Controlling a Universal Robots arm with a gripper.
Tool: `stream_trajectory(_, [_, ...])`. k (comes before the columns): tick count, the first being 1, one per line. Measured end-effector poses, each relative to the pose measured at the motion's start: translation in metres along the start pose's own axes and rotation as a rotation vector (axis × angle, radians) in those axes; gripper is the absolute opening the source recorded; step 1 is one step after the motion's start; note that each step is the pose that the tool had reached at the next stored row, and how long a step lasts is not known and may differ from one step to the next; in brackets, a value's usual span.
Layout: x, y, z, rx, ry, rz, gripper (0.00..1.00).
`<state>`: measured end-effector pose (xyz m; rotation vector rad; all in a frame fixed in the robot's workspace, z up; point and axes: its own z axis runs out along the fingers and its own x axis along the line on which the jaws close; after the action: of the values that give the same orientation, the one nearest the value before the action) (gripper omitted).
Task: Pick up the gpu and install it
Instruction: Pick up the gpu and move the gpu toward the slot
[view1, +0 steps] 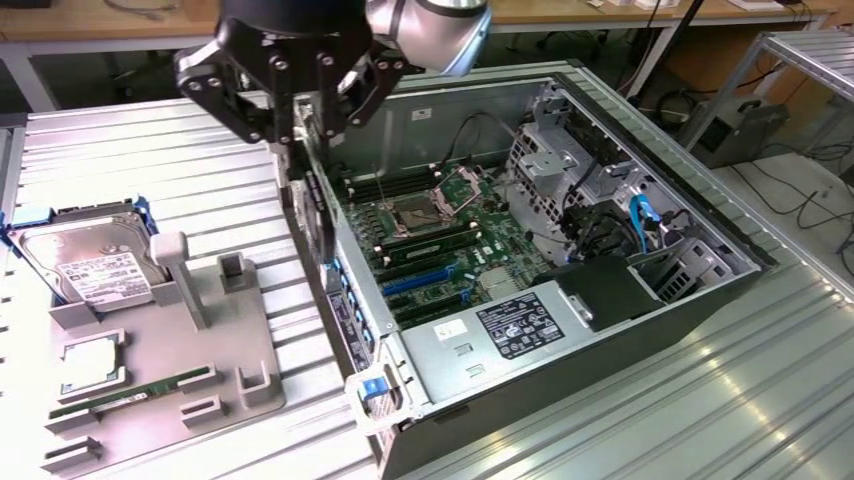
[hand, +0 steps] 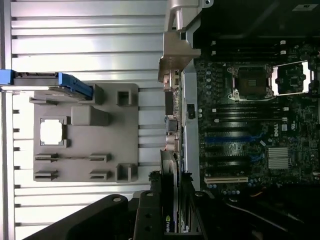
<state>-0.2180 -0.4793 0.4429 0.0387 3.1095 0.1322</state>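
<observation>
The gpu (view1: 318, 212) is a slim black card that hangs on edge from my gripper (view1: 304, 140), which is shut on its upper end. It hovers over the near side wall of the open computer case (view1: 694, 300), on the exterior view's left of the motherboard (view1: 441, 240). In the wrist view the gpu (hand: 170, 165) appears edge-on between my fingers (hand: 150, 217). Its silver bracket (hand: 176, 55) points away from me, along the case wall. Blue expansion slots (view1: 420, 280) lie on the board beside the card, and appear in the wrist view as blue slots (hand: 230, 138).
A grey parts holder (view1: 200, 340) stands on the ribbed metal table at the exterior view's left. It carries a silver hard drive (view1: 94, 265), a processor (view1: 87, 360) and a green memory stick (view1: 134, 392). Drive cages and cables (view1: 614, 220) fill the case's far end.
</observation>
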Motion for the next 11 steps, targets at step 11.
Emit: stream_trajectory(11, [-0.068,0.0011,0.0029,-0.0036,0.0064,0.001,0.26])
